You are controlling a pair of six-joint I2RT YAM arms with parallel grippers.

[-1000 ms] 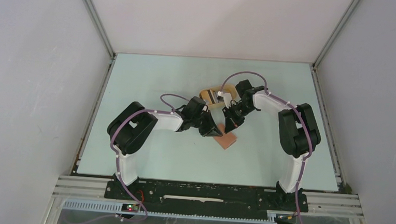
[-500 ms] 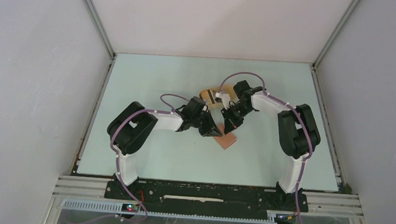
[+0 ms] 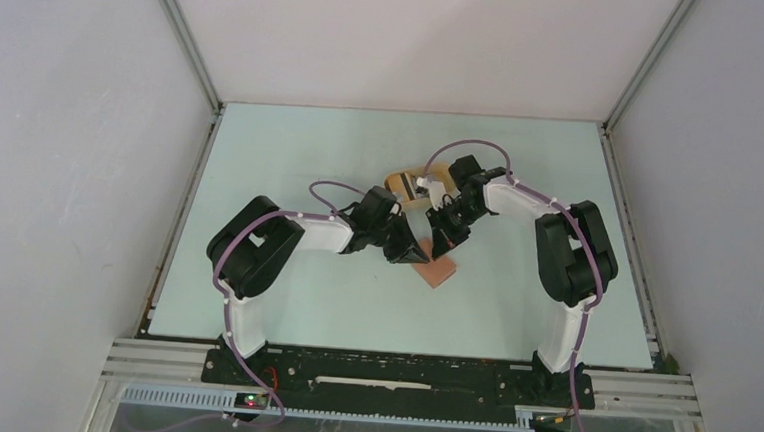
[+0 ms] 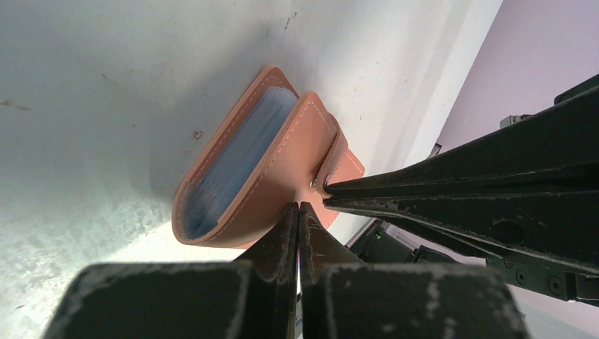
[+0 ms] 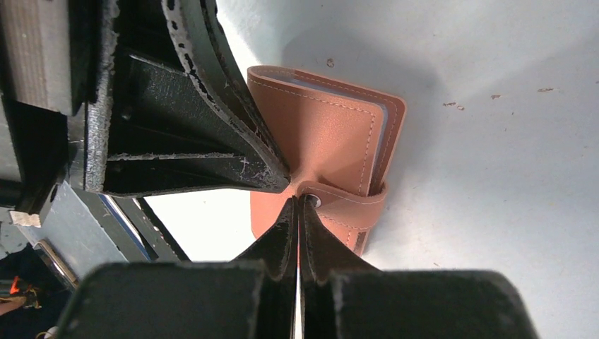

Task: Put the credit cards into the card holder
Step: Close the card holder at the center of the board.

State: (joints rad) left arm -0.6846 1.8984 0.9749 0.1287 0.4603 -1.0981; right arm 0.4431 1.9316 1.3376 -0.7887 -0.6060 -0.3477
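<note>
Two sets of fingers, the left fingers (image 4: 294,217) and the right fingers (image 5: 297,210), each pressed together with nothing between, poke their tips at the snap tab (image 5: 353,205) of the brown card holder (image 4: 282,169) on the worktop (image 4: 106,85), likely to click it shut over the cards (image 4: 240,159) inside.

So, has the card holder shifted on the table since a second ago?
No. The card holder lies in the same spot on the near side of the yellow tray.
</note>
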